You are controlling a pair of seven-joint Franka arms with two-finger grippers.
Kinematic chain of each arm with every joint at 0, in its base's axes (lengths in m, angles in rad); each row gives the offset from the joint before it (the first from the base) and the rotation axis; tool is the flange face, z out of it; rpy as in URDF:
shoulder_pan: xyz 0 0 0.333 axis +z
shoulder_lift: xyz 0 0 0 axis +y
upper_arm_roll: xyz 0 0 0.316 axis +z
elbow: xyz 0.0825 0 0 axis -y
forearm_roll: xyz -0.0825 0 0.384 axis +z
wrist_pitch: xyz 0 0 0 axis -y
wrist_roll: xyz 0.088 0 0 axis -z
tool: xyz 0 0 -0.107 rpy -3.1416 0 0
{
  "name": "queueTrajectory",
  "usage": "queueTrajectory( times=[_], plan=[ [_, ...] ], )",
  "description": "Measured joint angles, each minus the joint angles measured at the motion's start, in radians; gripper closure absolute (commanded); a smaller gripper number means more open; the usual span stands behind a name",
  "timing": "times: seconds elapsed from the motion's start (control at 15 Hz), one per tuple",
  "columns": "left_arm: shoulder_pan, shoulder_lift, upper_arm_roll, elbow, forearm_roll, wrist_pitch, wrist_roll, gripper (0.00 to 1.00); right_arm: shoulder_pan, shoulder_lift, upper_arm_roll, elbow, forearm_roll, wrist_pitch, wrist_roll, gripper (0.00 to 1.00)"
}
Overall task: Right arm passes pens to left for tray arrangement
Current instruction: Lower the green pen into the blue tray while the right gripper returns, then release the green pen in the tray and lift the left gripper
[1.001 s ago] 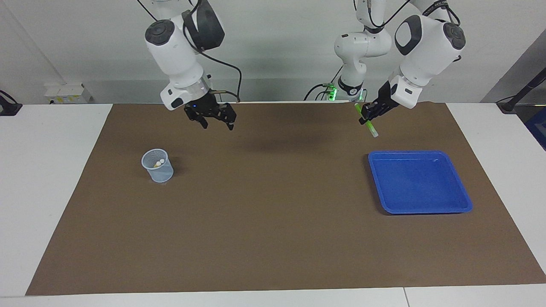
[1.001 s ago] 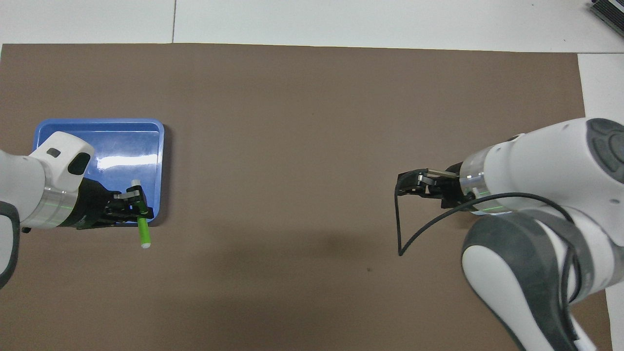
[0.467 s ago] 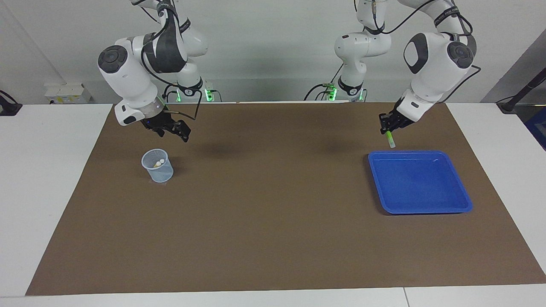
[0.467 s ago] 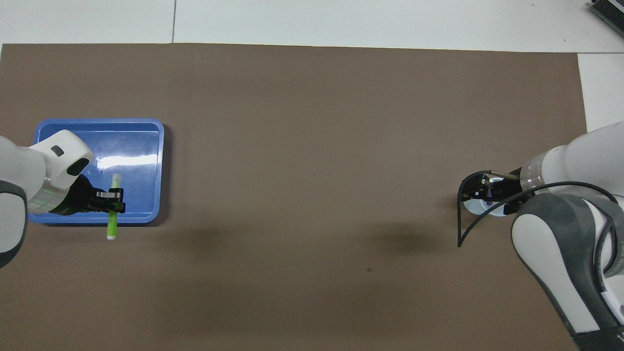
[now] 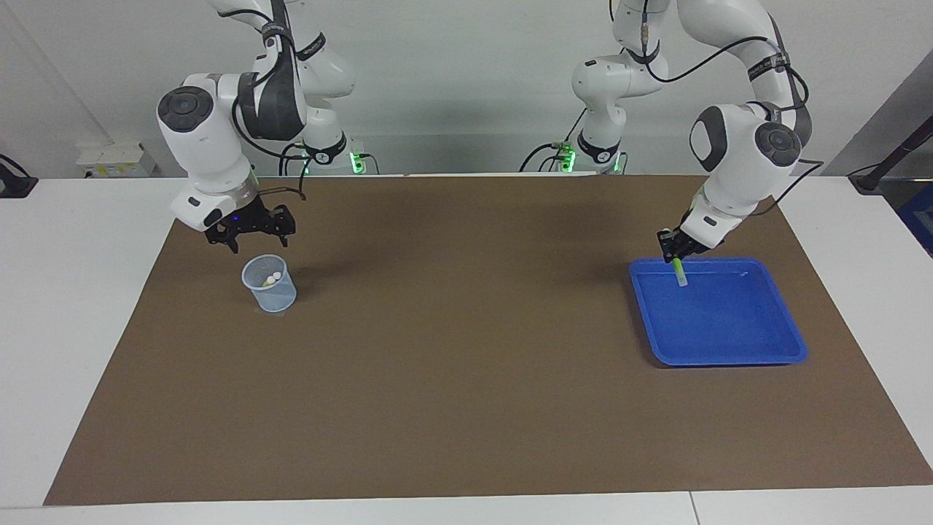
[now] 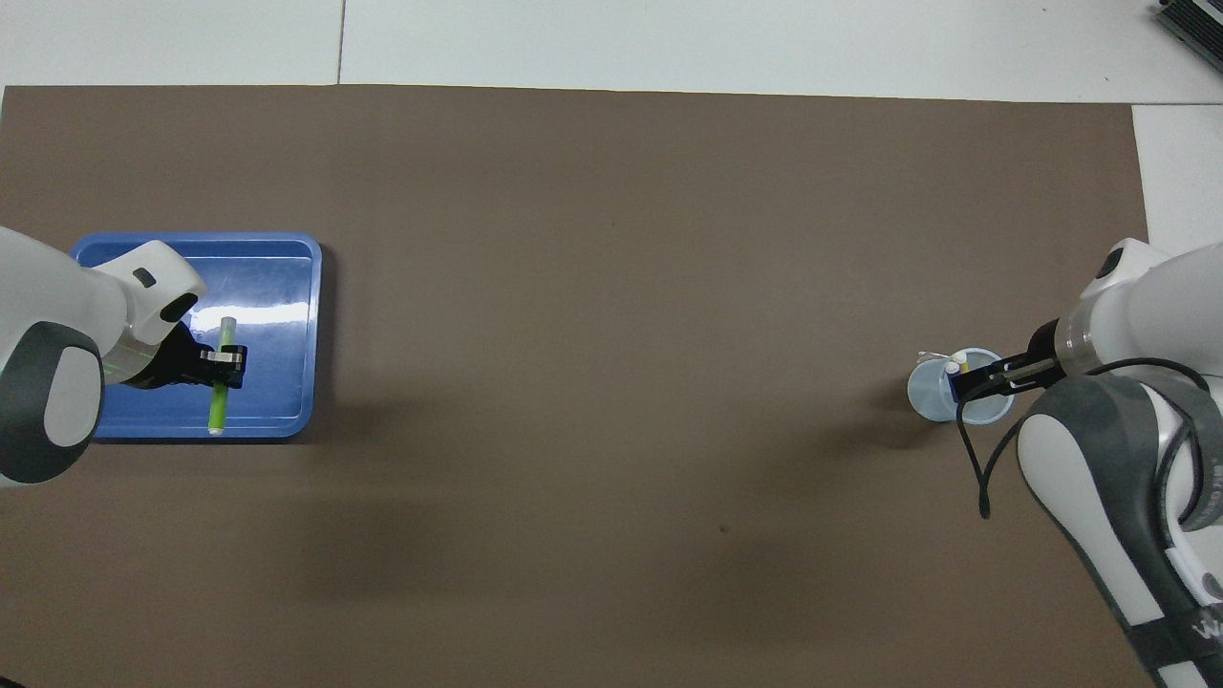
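Note:
My left gripper (image 5: 674, 250) is shut on the light green pen (image 5: 679, 273). It holds the pen tilted, low over the part of the blue tray (image 5: 718, 360) nearest the robots. In the overhead view the left gripper (image 6: 225, 357) grips the green pen (image 6: 218, 406) near its middle, over the tray (image 6: 277, 287). My right gripper (image 5: 251, 232) is open and empty, just above the small pale-blue mesh cup (image 5: 271, 292). Two pale pen ends (image 5: 273, 278) stick up in the cup, with a bit of yellow showing. The right gripper (image 6: 973, 380) partly covers the cup (image 6: 929, 394) from above.
A brown mat (image 5: 466, 364) covers most of the white table. A black cable (image 6: 970, 459) loops from the right wrist beside the cup. The tray stands at the left arm's end of the table, the cup at the right arm's end.
The left gripper has come down and out with the green pen, from above the mat to low over the tray. The right gripper has swung to the cup and lowered over it.

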State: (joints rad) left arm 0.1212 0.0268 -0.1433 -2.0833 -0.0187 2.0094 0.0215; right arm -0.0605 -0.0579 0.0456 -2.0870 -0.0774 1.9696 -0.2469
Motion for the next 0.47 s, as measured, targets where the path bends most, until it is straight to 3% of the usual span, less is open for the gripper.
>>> queueTrajectory(
  times=[0.13, 0.47],
  plan=[
    [0.008, 0.023, 0.001, 0.000, 0.001, 0.030, 0.006, 1.00, -0.011, 0.023, 0.000, -0.002, 0.000, 0.022, -0.089, 0.18],
    [0.016, 0.113, 0.000, 0.005, 0.001, 0.133, 0.007, 1.00, -0.029, 0.043, 0.001, -0.002, -0.001, 0.057, -0.485, 0.20]
  ],
)
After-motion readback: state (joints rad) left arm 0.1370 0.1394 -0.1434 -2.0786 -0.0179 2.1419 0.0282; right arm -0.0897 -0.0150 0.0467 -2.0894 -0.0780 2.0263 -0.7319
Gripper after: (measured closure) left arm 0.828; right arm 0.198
